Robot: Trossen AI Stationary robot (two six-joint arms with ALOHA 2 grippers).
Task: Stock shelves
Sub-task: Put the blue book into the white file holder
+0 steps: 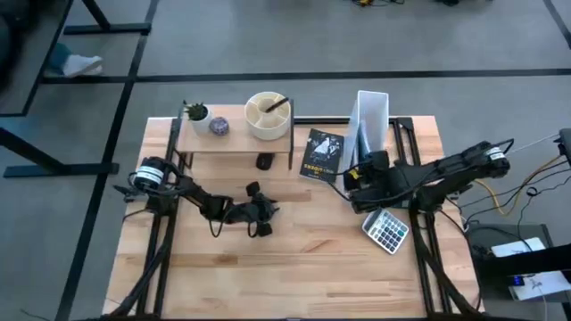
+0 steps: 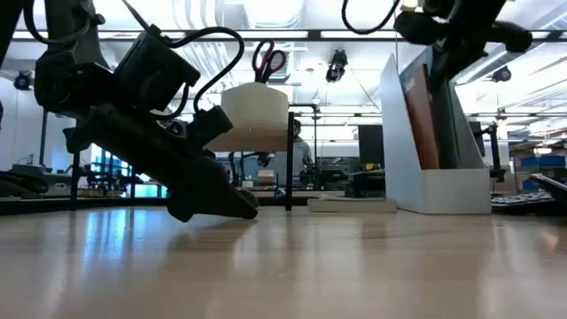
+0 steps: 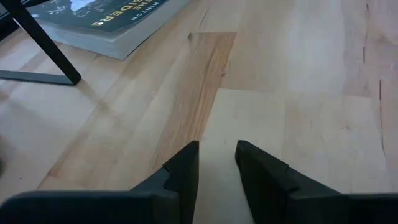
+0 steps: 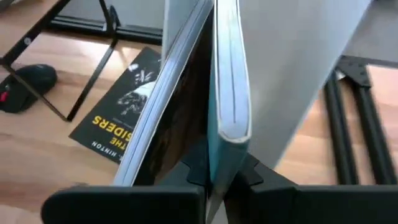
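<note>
High: shelf [image 1: 234,143] sits at the bench's far edge, left of centre. My right gripper [image 1: 357,176] is at the white file holder [image 1: 373,116]; my left gripper [image 1: 265,217] idles mid-bench.
Left wrist: fingers [image 3: 184,174] slightly apart, holding nothing.
Right wrist: clamped on a teal book [image 4: 229,93] standing in the holder.
Step looks like pulling the book. Next: lift clear, carry to shelf.

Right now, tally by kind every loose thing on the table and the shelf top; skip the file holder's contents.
Flat book: 1
Calculator: 1
Mouse: 1
Potted plant: 1
White cup: 1
Scissors: 1
Purplish round thing: 1
Total: 7
Skipped: teal book clamped by the right gripper.
</note>
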